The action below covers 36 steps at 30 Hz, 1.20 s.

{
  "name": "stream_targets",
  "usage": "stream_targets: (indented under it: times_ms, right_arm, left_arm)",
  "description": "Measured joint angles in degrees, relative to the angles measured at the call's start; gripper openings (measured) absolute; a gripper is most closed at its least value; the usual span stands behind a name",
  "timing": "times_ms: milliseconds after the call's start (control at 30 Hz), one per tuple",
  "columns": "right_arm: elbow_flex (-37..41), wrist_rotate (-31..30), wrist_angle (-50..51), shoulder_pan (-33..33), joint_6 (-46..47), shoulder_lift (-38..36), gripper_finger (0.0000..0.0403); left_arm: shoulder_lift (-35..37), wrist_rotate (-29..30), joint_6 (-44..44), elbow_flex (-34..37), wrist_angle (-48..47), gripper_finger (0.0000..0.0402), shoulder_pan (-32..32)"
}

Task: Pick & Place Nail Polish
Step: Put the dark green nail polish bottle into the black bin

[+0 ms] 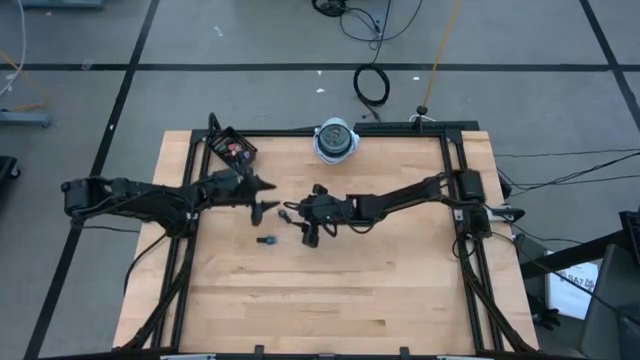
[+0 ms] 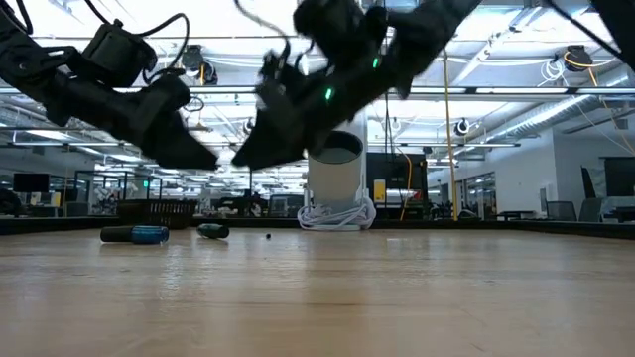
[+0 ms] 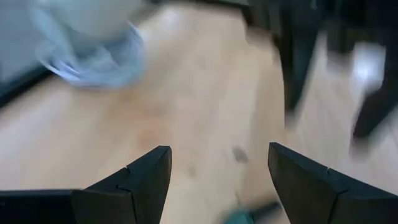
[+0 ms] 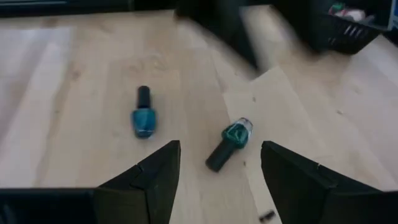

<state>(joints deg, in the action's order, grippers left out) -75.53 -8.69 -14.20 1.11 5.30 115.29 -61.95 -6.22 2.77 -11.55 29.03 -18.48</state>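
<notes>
Two nail polish bottles are lying on their sides on the pale wooden worktop (image 1: 330, 290): a blue bottle (image 4: 143, 119) and a green bottle (image 4: 229, 143), near each other but not touching, each with a dark cylindrical cap. The right tool (image 4: 219, 171) is hovering above the green bottle with its dark fingers apart. The left tool (image 3: 217, 177) is hanging close by over the worktop, fingers likewise spread. A black basket (image 1: 232, 148) is sitting at the far left corner, holding something reddish. Judged by appearance, the bottles are light, rigid, smooth glass, likely to roll or slip; gripping across the rounded body, not the narrow cap, seems safest.
</notes>
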Motion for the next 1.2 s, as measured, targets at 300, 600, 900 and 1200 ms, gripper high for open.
stream_targets:
  times_ms: [300,600,900,1200]
  right_arm:
    - [0.4,0.0,9.1,3.9,-0.7,-10.4,0.0210]
    - [0.8,0.0,8.5,6.8,-1.7,-10.8,0.0210]
    - [0.8,0.0,8.0,8.8,-1.5,-10.9,0.0210]
    - [0.8,0.0,8.5,11.5,-2.0,-10.9,0.0210]
  left_arm:
    - [0.0,11.4,-9.6,0.0,-10.3,0.0257,9.8]
    - [-4.6,15.5,-9.6,0.0,-10.7,0.0257,11.1]
    - [-15.5,16.9,-10.0,-7.2,-11.0,0.0257,9.7]
    - [-22.4,13.2,-11.5,-13.8,-14.0,0.0257,11.7]
